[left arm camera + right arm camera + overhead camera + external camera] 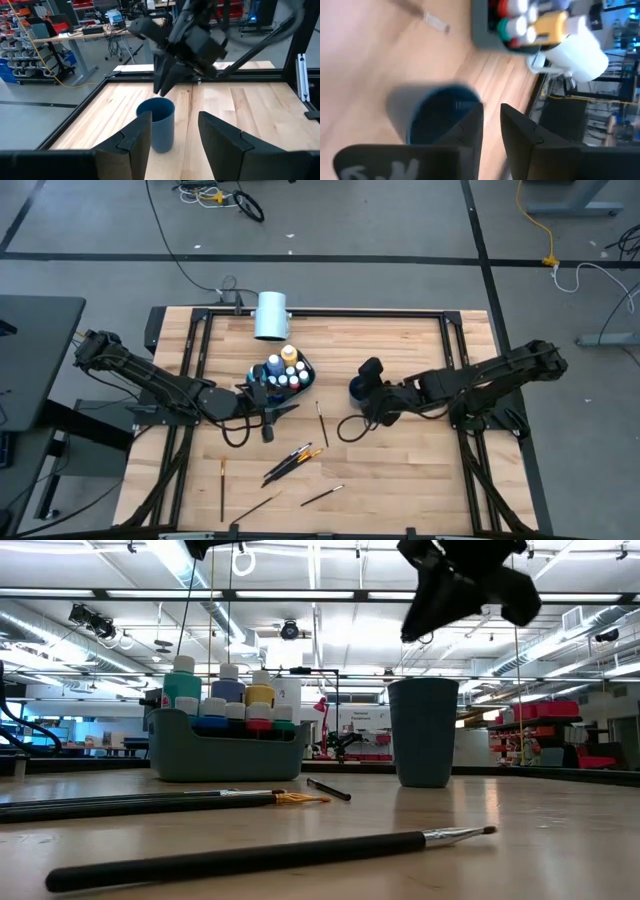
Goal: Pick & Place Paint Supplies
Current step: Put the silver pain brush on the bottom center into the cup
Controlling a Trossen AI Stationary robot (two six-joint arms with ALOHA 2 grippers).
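A long dark-handled paintbrush (270, 854) lies nearest the low camera on the wooden table (400, 480), its pale bristle tip pointing to the right. Just behind it, more brushes (150, 802) lie side by side, one with an orange tip. In the high view these paintbrushes (292, 461) are scattered on the front half of the table, forward of the dark caddy (270, 385), with one brush (321, 423) between caddy and cup.

The caddy holds the paint bottles (230, 695) upright, packed together: blue, yellow, red, green and white caps show. The blue cup (424, 732) stands upright to the right of the caddy, apart from it.

The left gripper (283, 410) sits just in front of the caddy, its fingers (135, 140) parted with nothing between them, pointing at the cup. The right gripper (455, 615) hangs above the cup; its fingers (520, 130) are a narrow gap apart and hold nothing.

Behind the caddy, at the table's far edge, lies a large white cylinder (271, 315).
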